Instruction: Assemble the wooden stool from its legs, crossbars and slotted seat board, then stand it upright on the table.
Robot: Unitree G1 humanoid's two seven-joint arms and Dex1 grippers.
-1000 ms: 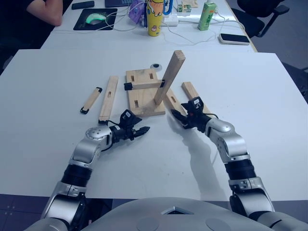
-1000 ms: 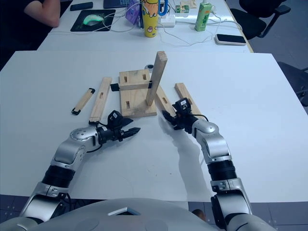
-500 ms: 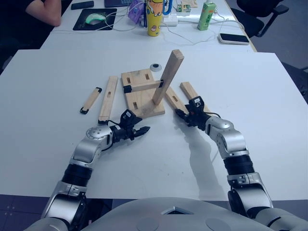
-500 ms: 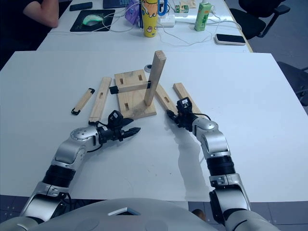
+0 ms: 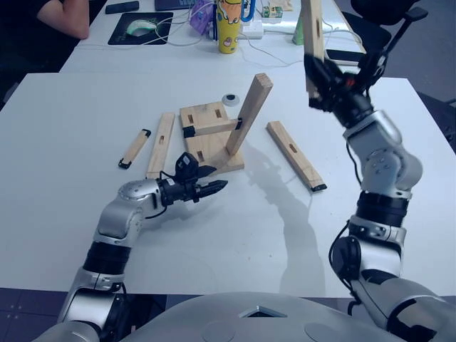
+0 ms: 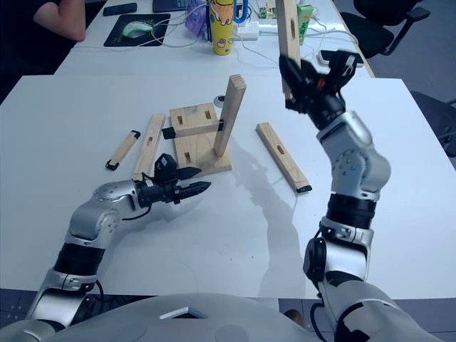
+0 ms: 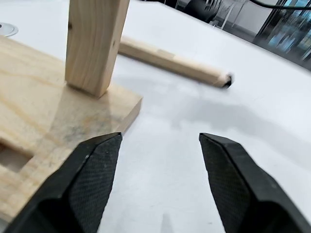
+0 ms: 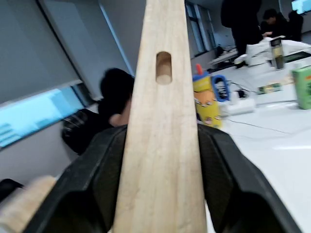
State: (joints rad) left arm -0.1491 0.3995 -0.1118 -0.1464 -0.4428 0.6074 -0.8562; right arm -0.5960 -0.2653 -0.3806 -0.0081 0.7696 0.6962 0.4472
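Currently right gripper [image 5: 324,80] is high above table [image 5: 85,128], jaws clamped on stool leg [image 5: 312,39], long axis near vertical. Seat board [image 5: 214,155] lies flat below, toward robot's left, standing leg [image 5: 249,114] already in it, open slots in top face. Left gripper [image 7: 160,141] low by board's near corner, jaws spread, empty, nearer for bracing. Right wrist view shows mortise hole [image 8: 164,68] in held leg. Left wrist view shows standing leg's foot seated in board.
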